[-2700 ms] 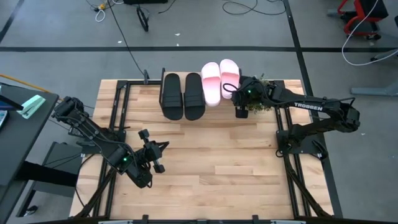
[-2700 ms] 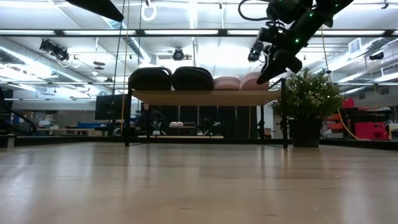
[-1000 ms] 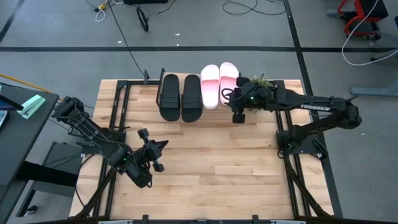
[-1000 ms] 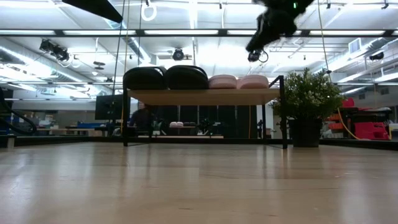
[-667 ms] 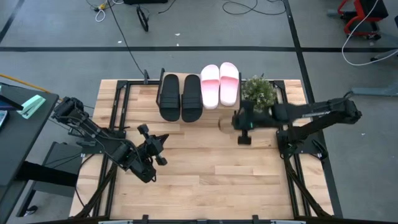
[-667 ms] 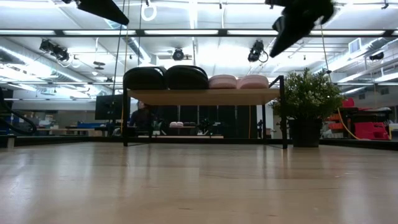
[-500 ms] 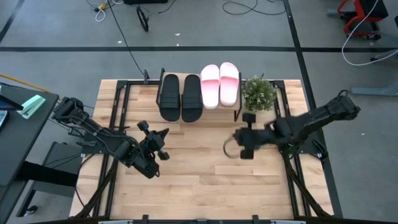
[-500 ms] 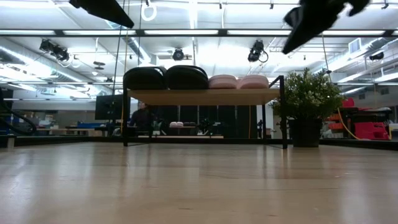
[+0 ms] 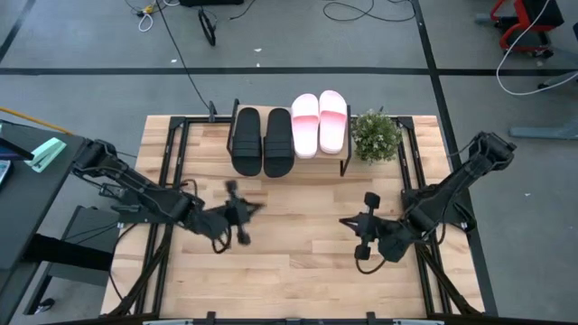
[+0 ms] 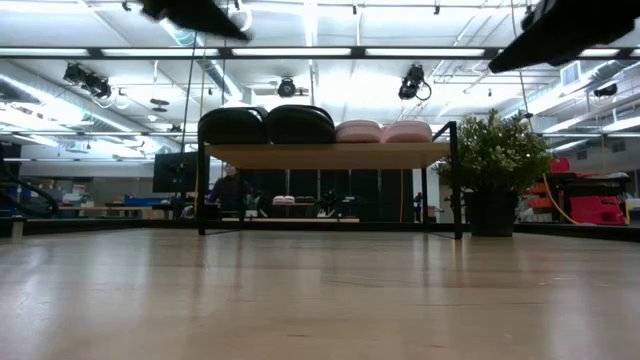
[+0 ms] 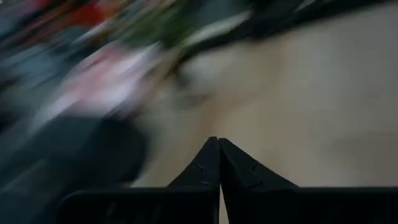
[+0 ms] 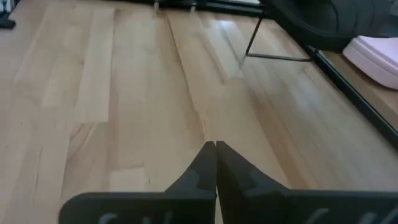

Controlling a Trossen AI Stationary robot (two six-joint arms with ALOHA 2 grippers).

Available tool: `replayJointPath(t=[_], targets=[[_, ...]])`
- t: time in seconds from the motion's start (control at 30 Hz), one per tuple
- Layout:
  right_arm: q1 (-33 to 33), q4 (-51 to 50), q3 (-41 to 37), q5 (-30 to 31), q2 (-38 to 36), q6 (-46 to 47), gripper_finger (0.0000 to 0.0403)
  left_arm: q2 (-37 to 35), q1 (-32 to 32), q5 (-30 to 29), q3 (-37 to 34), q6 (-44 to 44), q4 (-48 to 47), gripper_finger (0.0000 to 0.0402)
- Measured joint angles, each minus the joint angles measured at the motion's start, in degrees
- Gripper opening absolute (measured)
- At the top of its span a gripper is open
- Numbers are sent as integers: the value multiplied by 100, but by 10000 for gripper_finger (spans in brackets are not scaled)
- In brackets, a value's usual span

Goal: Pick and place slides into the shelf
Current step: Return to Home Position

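Two black slides (image 9: 263,141) and two pink slides (image 9: 319,123) lie side by side, soles down, on the shelf (image 9: 312,165) at the table's far middle. The low view shows them in a row on the shelf's top board (image 10: 330,155). My left gripper (image 9: 246,213) is shut and holds nothing; it hovers over the table left of centre, nearer than the shelf. My right gripper (image 9: 347,223) is also shut and bare, right of centre, pointing toward the table's left. Its wrist view shows its shut fingers (image 12: 215,144) over bare wood, with a black slide (image 12: 336,25) and a pink slide (image 12: 379,53) beyond.
A small potted plant (image 9: 376,135) stands right of the shelf at the table's far right. The shelf's thin black legs (image 12: 252,37) reach down to the table. Bare wooden tabletop (image 9: 298,262) lies between and in front of both grippers.
My right gripper has swung away from the shelf's right end beside the pink slides, toward the table's near edge, turning as it went. My left gripper has drifted toward the table's middle. All the slides stay where they were on the shelf.
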Motion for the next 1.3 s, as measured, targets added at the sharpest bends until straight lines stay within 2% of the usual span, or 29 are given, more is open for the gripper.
replayJointPath(t=[0.13,0.2,0.23,0.43,0.63,0.73,0.97,1.1,1.3], targets=[[210,158,-289,522,5,472,2,-66,277,2828,-776,1637,2791,5],[279,223,-407,786,5,679,2,-66,435,3576,-1067,1941,3552,3],[308,281,-450,889,5,770,2,-70,531,3701,-1168,1940,3733,3],[345,751,-680,1118,5,930,1,-351,1104,3733,-1688,1580,3697,3],[340,1057,-898,1123,8,957,0,-1208,1462,4101,-2295,1216,3755,4],[326,1102,-929,1155,8,962,0,-1751,1527,4151,-2756,1193,4096,3],[254,1186,-929,1304,8,943,0,-2710,1765,4139,-3941,1107,5669,3],[89,1231,-927,1303,8,935,0,-3046,1974,4255,-4251,1035,5656,3],[-153,1247,-927,1091,8,786,0,-3154,2355,4376,-4470,875,5740,4]])
